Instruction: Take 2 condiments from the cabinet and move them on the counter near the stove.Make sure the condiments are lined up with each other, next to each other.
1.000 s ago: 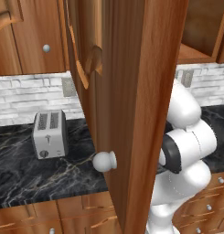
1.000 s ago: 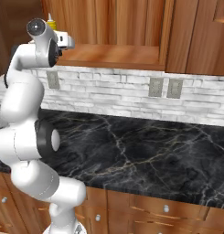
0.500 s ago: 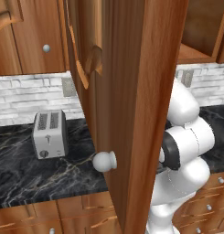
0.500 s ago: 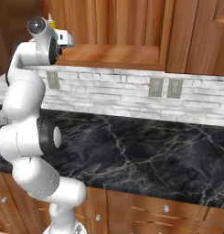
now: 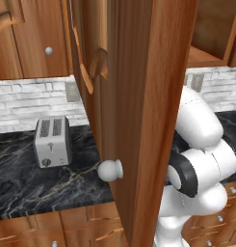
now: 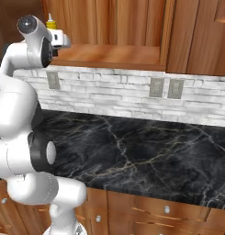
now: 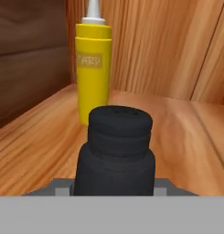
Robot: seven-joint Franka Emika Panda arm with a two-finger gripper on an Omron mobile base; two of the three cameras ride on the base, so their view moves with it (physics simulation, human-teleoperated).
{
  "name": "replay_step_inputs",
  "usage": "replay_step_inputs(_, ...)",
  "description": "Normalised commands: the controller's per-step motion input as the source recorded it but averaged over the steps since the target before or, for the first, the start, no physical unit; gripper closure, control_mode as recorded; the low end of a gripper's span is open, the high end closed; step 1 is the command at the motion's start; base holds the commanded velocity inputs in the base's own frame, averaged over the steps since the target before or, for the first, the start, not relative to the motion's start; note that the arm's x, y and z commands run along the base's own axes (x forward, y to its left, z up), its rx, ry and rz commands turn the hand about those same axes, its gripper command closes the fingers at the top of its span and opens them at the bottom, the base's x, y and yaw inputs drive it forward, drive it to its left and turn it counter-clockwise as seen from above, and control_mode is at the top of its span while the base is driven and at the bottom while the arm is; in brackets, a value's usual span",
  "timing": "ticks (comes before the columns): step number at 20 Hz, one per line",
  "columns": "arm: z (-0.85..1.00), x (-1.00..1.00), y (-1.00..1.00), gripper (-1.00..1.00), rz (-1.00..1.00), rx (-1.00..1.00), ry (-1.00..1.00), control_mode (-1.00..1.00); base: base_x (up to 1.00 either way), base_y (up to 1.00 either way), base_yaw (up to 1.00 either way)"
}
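Note:
A black condiment bottle [image 7: 115, 151] with a holed shaker top stands on the wooden shelf of the cabinet [image 7: 35, 137], very close to the hand camera. My gripper [image 7: 114, 185] is shut on it low down, with its fingertips hidden behind the bottle. A yellow squeeze bottle [image 7: 92, 68] with a white nozzle stands upright just behind it, apart from it. From the right base camera my gripper [image 6: 63, 40] reaches into the open cabinet [image 6: 109, 55], and the yellow bottle's tip [image 6: 50, 20] pokes up behind the hand. The black marble counter [image 6: 132, 151] lies below. The stove is out of view.
The open cabinet door [image 5: 134, 96] with its round knob [image 5: 110, 170] hangs right in front of the left base camera. A silver toaster [image 5: 52, 142] stands on the counter [image 5: 23, 183] to the left. Wall sockets [image 6: 165, 87] sit on the white brick backsplash.
The jaws have closed on the black bottle. The arm has kept its reach into the cabinet and has clearly shifted, the hand drawing back a little.

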Motion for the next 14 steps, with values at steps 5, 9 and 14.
replay_step_inputs(5, 0.04, -1.0, -0.36, 1.0, 0.03, 0.0, -0.09, -1.0, 0.0, 0.0, 0.0)
replay_step_inputs(9, 0.0, -1.0, -0.53, 1.0, 0.15, 0.0, -0.1, -1.0, 0.0, 0.0, 0.0)
replay_step_inputs(14, 0.0, -1.0, -0.63, 1.0, 0.1, -0.01, -0.12, -1.0, 0.0, 0.0, 0.0)
